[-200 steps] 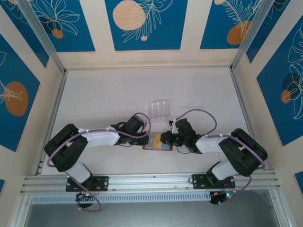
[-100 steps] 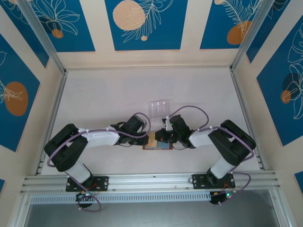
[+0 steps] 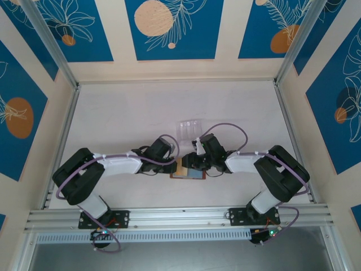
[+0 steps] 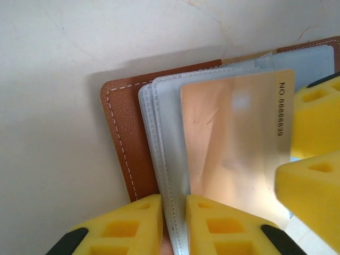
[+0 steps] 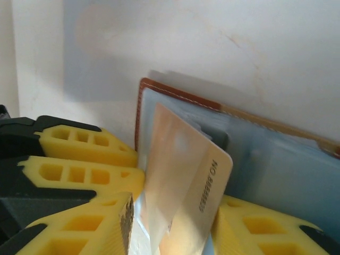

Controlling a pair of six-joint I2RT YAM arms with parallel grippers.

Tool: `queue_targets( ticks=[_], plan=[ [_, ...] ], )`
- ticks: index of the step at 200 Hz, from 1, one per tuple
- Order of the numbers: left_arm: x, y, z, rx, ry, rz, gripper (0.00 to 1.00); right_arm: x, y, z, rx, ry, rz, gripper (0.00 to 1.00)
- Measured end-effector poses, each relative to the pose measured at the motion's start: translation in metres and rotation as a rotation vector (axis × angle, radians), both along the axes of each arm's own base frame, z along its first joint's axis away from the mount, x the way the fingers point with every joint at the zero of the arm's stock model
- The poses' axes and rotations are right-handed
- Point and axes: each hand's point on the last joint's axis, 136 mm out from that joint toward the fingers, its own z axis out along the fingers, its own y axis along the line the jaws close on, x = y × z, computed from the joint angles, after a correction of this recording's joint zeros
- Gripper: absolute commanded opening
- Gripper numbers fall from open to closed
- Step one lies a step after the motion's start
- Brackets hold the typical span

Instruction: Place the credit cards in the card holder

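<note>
The card holder (image 3: 189,175) lies open on the table between the two arms, brown leather (image 4: 123,133) outside with grey-blue pockets (image 5: 276,170). My left gripper (image 4: 173,204) is shut on the edge of a clear pocket sleeve, at the holder's left end (image 3: 174,165). A tan credit card (image 4: 234,143) with a printed number leans part way into a pocket (image 5: 180,159). My right gripper (image 5: 174,212) (image 3: 190,162) straddles the card's outer end with its jaws open, just right of the left gripper. Its yellow fingers (image 4: 319,122) show beside the card.
A clear plastic box (image 3: 189,129) stands just behind the two grippers. Metal rails run along the left, right and near table edges. The two grippers are almost touching over the holder.
The right arm has shifted left over the holder and its jaws have opened off the tan card. The left gripper has kept its grip and place.
</note>
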Motion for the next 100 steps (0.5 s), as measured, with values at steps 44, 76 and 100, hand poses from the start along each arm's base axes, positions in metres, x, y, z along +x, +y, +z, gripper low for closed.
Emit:
queue_targets(
  ticks=[44,76,100],
  plan=[
    [-0.0003,-0.0003,0.0000,-0.002,0.001,-0.001,0.17,-0.0016,-0.0073,-0.0001,-0.069,0.043,-0.001,0.39],
    [-0.0006,-0.0002,-0.0004,-0.003,0.001,-0.002,0.18,-0.0005,-0.0061,0.0008,-0.090,0.055,0.011,0.25],
    [-0.0008,-0.0010,0.0002,-0.009,-0.001,-0.005,0.21,-0.0006,-0.0046,-0.0034,-0.105,0.067,0.021,0.16]
  ],
)
